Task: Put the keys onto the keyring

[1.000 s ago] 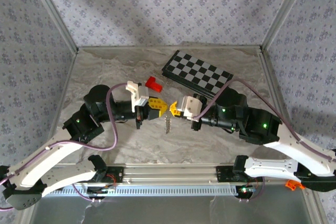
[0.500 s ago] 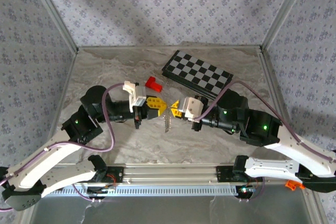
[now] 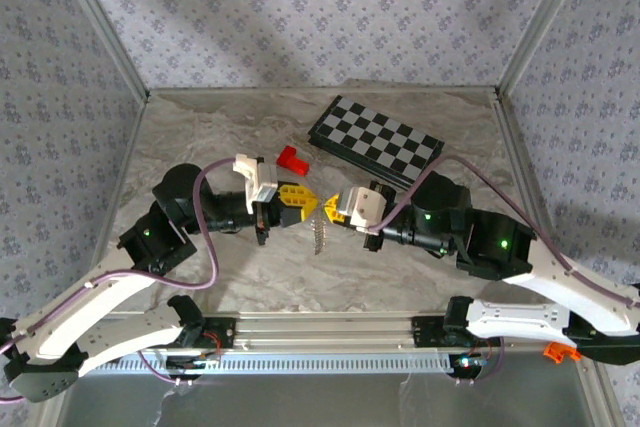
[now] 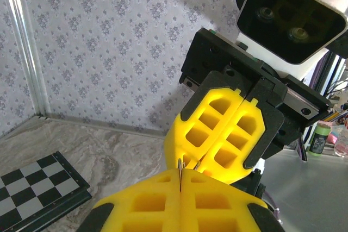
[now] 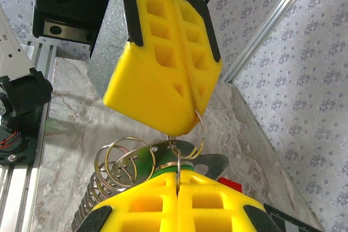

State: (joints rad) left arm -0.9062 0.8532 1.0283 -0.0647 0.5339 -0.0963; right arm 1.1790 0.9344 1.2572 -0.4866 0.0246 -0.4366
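Threading step, mid-way: left gripper closed tight on a loop of the keyring, right gripper closed on a thin metal ring by the green-backed key, tips nearly touching above the table; next move likely needs fine alignment to slip key onto loop.

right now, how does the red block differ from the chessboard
The red block is small and chunky; the chessboard is far wider and flat. The red block is one plain colour; the chessboard is checked black and grey. Both rest on the table.
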